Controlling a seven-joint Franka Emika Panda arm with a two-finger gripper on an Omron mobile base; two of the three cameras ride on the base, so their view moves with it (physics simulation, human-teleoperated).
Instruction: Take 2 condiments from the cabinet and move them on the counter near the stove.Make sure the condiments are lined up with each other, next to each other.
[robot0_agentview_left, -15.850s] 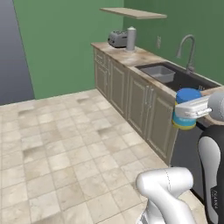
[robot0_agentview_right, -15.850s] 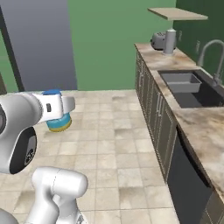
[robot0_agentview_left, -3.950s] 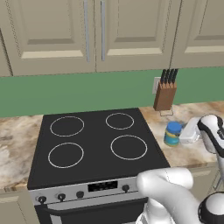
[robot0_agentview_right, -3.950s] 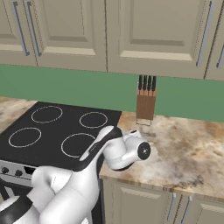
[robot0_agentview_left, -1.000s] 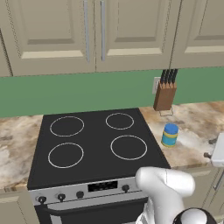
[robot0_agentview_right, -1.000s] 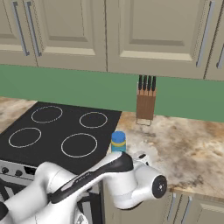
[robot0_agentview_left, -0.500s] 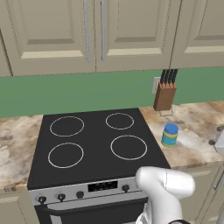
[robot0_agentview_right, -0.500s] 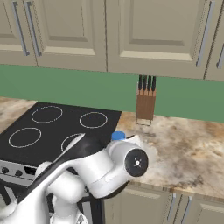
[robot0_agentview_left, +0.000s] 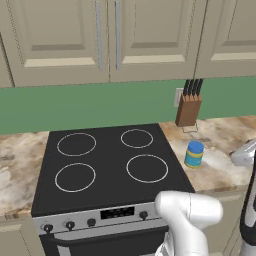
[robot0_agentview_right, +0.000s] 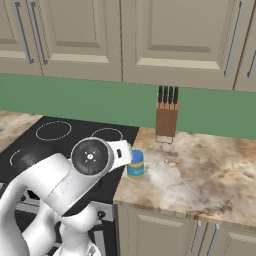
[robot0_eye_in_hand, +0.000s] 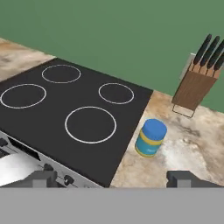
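First condiment is down; the hand (robot0_eye_in_hand: 112, 178) has let go and backed off.

We see the blue jar (robot0_agentview_left: 194, 154) upright on the countertop (robot0_agentview_left: 220, 162), long axis vertical, lid up, just right of the stove (robot0_agentview_left: 105, 165) and in front of the knife block (robot0_agentview_left: 189, 106). A second ago the arm sat closer; now our hand hangs wide open and empty. We judge the brown shaker is next to fetch.
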